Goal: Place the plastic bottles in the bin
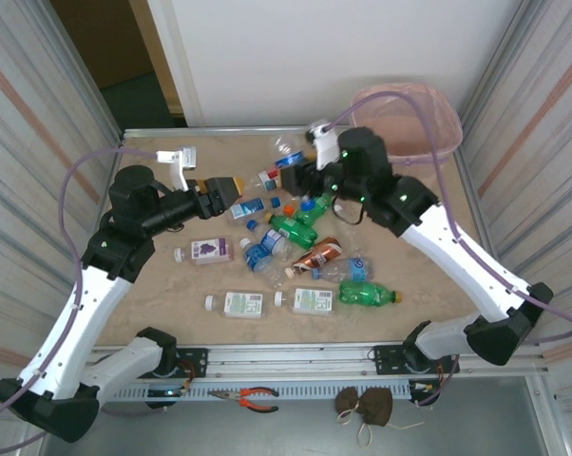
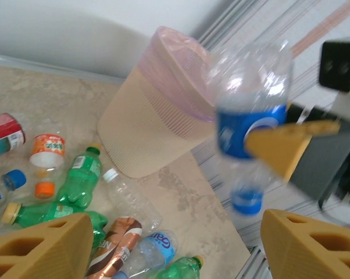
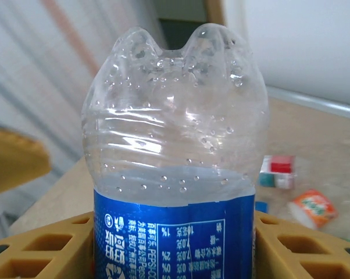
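Observation:
My right gripper point(image 1: 302, 169) is opening around a clear plastic bottle point(image 1: 288, 155) with a blue label, held above the table's far middle. In the right wrist view this bottle point(image 3: 174, 145) stands base up between the yellow fingers point(image 3: 41, 250). The left wrist view shows the same bottle point(image 2: 250, 125) with its blue cap pointing down and a right finger point(image 2: 279, 145) against it. My left gripper point(image 1: 231, 188) hangs open to the left of it, with nothing between its fingers point(image 2: 44, 247). The beige bin point(image 1: 448, 133) with a pink liner stands at the far right corner, and its wall point(image 2: 146, 128) is in the left wrist view. Several bottles lie on the table, among them a green one point(image 1: 367, 294) and a brown one point(image 1: 314, 256).
White bottles point(image 1: 238, 304) lie near the front edge. Corrugated walls close in both sides of the table. Orange-handled pliers point(image 1: 257, 399) and a brown pouch point(image 1: 365, 406) lie below the front rail.

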Motion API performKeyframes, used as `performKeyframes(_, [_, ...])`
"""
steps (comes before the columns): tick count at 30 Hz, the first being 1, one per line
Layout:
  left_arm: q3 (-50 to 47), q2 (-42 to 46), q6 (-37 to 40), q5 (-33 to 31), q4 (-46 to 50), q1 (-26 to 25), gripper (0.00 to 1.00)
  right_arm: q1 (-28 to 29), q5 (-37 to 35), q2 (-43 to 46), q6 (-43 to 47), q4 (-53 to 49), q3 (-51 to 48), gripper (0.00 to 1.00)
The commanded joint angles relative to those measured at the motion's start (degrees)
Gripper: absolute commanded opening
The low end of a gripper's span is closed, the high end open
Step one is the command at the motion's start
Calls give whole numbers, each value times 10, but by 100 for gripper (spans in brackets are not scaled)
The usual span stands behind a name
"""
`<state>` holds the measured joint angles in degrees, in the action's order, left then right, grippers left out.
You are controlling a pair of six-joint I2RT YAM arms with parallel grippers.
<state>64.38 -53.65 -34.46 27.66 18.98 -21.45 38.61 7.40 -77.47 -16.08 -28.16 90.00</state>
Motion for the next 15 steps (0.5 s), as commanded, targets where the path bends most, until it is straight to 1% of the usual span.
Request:
performKeyframes(1, [-1, 14, 21, -10, 25, 13, 76, -63, 23, 6, 2, -51, 57, 56])
performKeyframes(8, [-27, 15, 15, 7, 18, 47, 76, -232, 44, -35, 23, -79, 131, 57])
performKeyframes(12, [-35, 6, 16, 16, 13, 55, 75, -302, 37, -78, 49, -92, 165, 57])
performKeyframes(15, [-38, -1, 19, 18, 14, 59, 75, -337, 7, -117, 81, -110, 201, 57])
